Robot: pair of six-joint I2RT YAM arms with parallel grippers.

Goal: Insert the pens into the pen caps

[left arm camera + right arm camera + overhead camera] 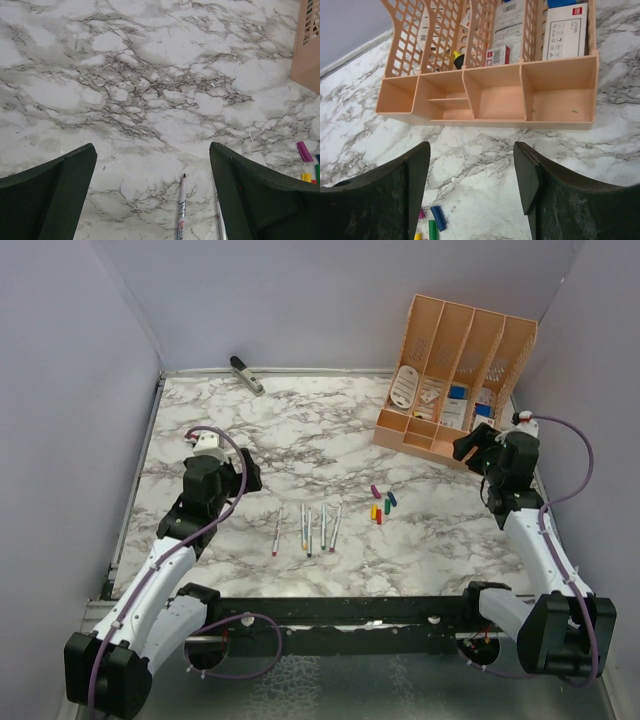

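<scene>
Several thin white pens (308,528) lie side by side on the marble table, near the front middle. One pen (181,210) shows between my left fingers in the left wrist view, a second (220,222) beside the right finger. A cluster of small coloured caps (381,505) lies right of the pens: magenta (304,151), blue (438,218), green (432,231), yellow, red. My left gripper (250,472) is open and empty, left of the pens. My right gripper (468,443) is open and empty, right of and beyond the caps, close to the organiser.
A peach desk organiser (455,380) with boxes and empty front compartments (495,95) stands at the back right. A grey stapler-like tool (246,375) lies at the back left by the wall. Grey walls enclose the table.
</scene>
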